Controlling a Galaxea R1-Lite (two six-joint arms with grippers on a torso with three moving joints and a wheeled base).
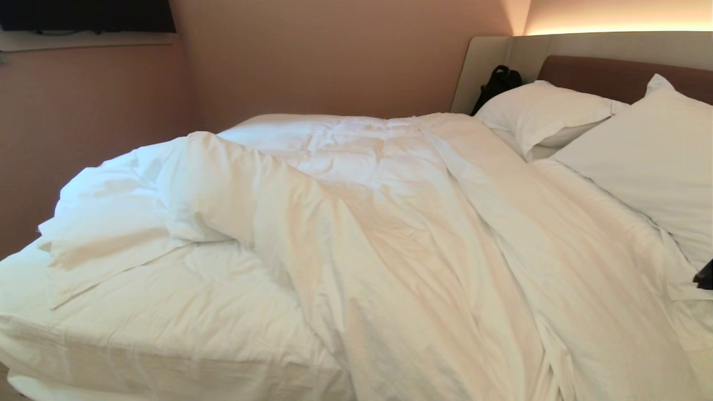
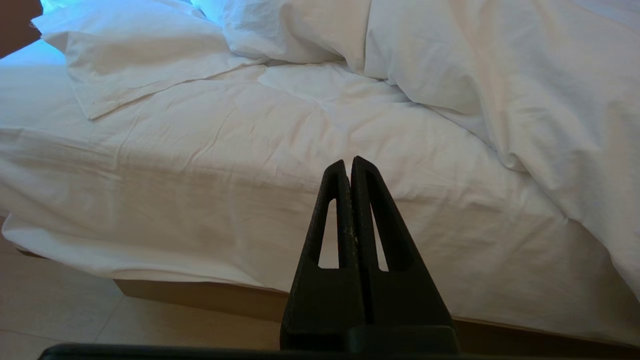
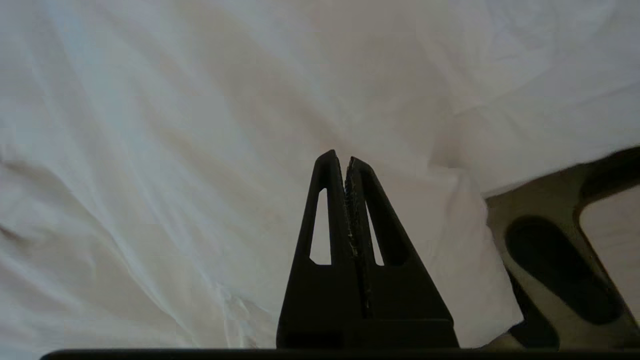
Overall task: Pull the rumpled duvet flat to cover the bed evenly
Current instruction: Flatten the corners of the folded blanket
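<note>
The white duvet [image 1: 390,223] lies rumpled on the bed [image 1: 167,323]. It is bunched in long folds across the middle and right, and one corner [image 1: 111,223] is folded back at the left. The near left part of the bed shows its white sheet [image 2: 225,165]. My left gripper [image 2: 348,162] is shut and empty, level with the mattress side and apart from it. My right gripper [image 3: 341,157] is shut with nothing in it, close over the duvet's [image 3: 175,150] folds near its edge. A dark bit of my right arm [image 1: 706,275] shows at the head view's right edge.
Two white pillows [image 1: 546,114] [image 1: 657,156] lean against the padded headboard [image 1: 613,75], with a black bag [image 1: 497,83] beside them. A pink wall runs behind the bed. Under the mattress are the brown plinth [image 2: 200,295] and beige floor [image 2: 60,310]. A grey slotted part [image 3: 560,265] shows beside the duvet edge.
</note>
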